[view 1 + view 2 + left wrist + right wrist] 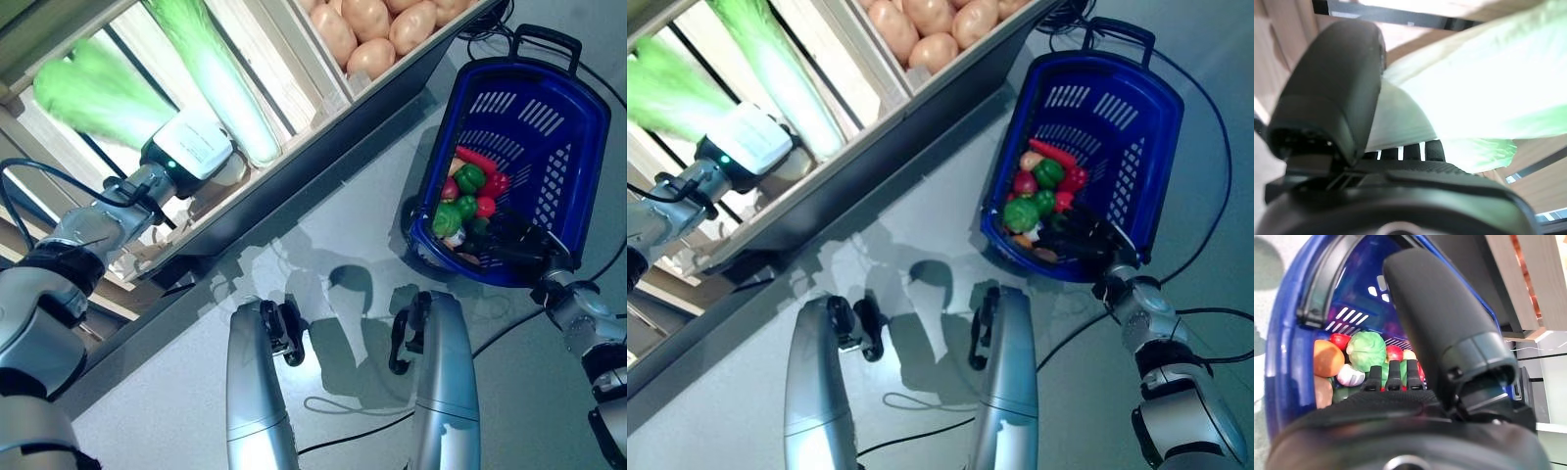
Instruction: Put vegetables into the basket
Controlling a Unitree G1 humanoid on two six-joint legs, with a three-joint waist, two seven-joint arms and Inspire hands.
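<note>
My left hand [191, 147] reaches into the wooden stand's shelf. It is closing on the white base of a pale green napa cabbage [98, 93]. In the left wrist view the cabbage [1488, 83] lies between the thumb [1327, 98] and the fingers. The blue basket [549, 108] stands on the floor at the right. It holds green and red peppers [470, 178], a round green vegetable [1366, 348], an orange one [1327, 357] and a white garlic bulb [1350, 376]. My right hand [519, 245] is open, with straight fingers inside the basket, past its near rim.
The wooden stand [323, 127] runs diagonally across the upper left, with a second napa cabbage [230, 88] next to my left hand and a crate of potatoes [377, 29] further along. Grey floor [509, 392] lies between the stand and the basket.
</note>
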